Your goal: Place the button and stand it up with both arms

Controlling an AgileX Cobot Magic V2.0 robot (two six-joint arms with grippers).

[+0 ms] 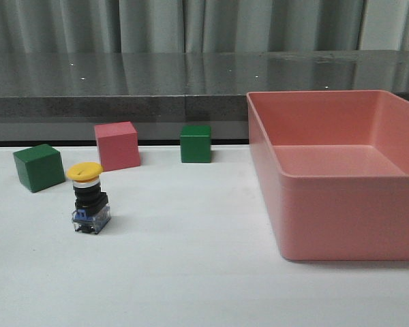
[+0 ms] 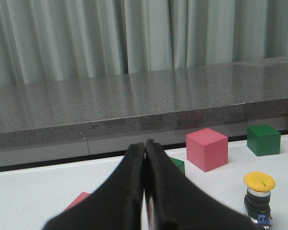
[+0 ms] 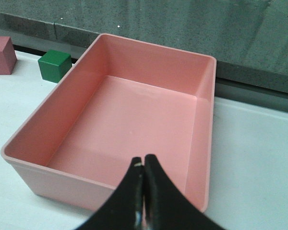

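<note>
The button [image 1: 89,199] stands upright on the white table at the left, yellow cap on top, blue-clear base down. It also shows in the left wrist view [image 2: 258,198]. Neither arm shows in the front view. My left gripper [image 2: 145,146] is shut and empty, well above the table, well apart from the button. My right gripper [image 3: 143,162] is shut and empty, above the near rim of the pink bin [image 3: 110,191].
A large pink bin [image 1: 341,231] fills the table's right side. A green cube [image 1: 38,167], a pink cube [image 1: 117,146] and another green cube [image 1: 195,143] stand behind the button. A pink shape [image 2: 79,199] lies by the left fingers. A dark ledge runs along the back.
</note>
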